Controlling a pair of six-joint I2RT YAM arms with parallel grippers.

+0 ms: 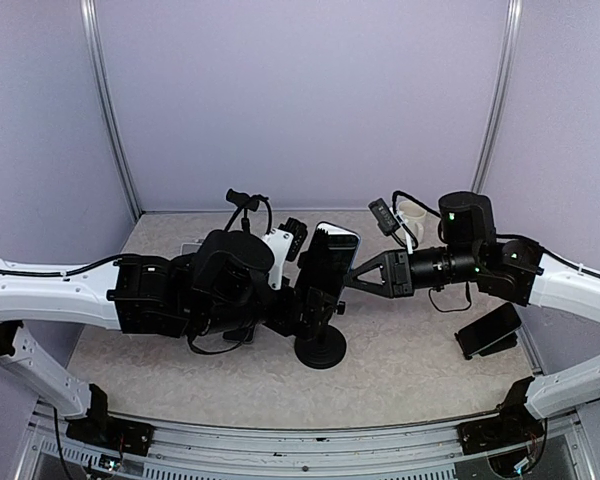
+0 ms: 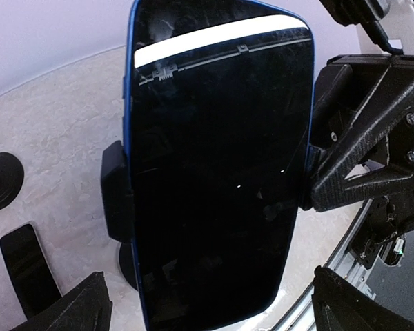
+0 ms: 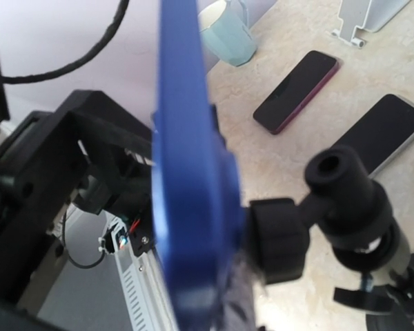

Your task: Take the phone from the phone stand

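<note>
A phone (image 1: 332, 262) in a blue case stands upright in a black stand (image 1: 320, 350) near the middle of the counter (image 1: 410, 370), a little toward its near edge. Its dark screen is glossy, finely scratched, and carries a bright band of reflected light near the top. The case shows as a thin blue rim down the left side. From the right wrist the phone appears edge-on as a blurred blue slab. A side clamp (image 2: 114, 193) of the stand presses against the phone's left edge, above the round base.

The left gripper (image 2: 214, 314) faces the screen with its fingers (image 2: 76, 310) spread wide on either side of the phone's lower end, holding nothing. The right gripper (image 1: 358, 275) reaches in from the right side of the counter and meets the phone's right edge. Whether it is clenched on the phone cannot be told.

A pale mug (image 1: 412, 215) sits toward the far right corner. Two other phones (image 3: 297, 89) (image 3: 386, 131) lie flat on the counter.
</note>
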